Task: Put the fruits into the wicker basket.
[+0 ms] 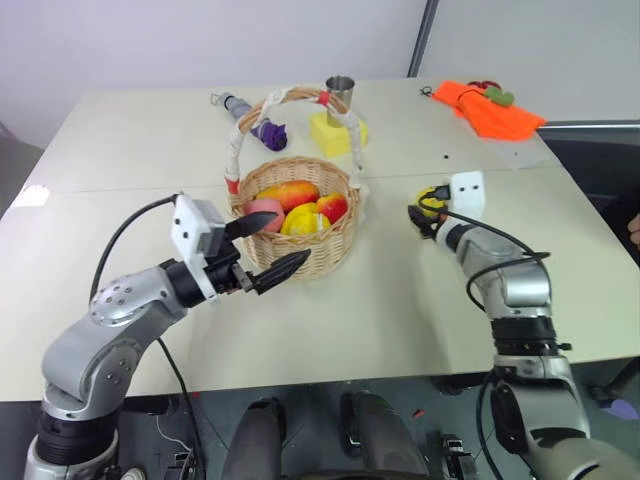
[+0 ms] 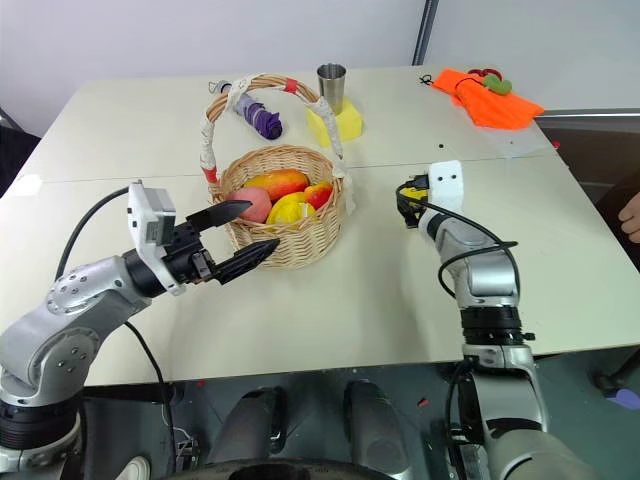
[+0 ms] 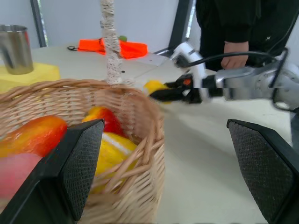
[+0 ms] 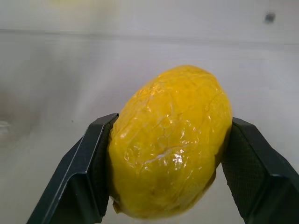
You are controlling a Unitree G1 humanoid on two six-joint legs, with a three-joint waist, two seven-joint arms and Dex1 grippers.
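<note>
Most of the work looks finished. The wicker basket sits at the centre of the left eye view on the pale tabletop, and it already holds several fruits: a pink-orange peach at its left side, an orange-red mango-like piece, a red-and-yellow one and a yellow one near the front rim. One fruit is left outside: the lemon, which is held above the tabletop at centre right of the frame, well apart from the basket.

The right end effector has its two black fingers set on either side of that lemon; in the right wrist view both pads press against its flanks, so it is gripping the lemon, which I judge has already been lifted. The left end effector hovers just in front of the basket's lower left rim with its fingers spread wide and nothing between them.

What remains, as I judge it, is to carry the lemon over the rim and release it.

The basket is round, of light-tan woven cane, with a tall arched handle wrapped in white cord and red bands. The lemon is oval, glossy, with a fine crackled skin that suggests a hard plastic replica. The tabletop is smooth and matte.
</note>
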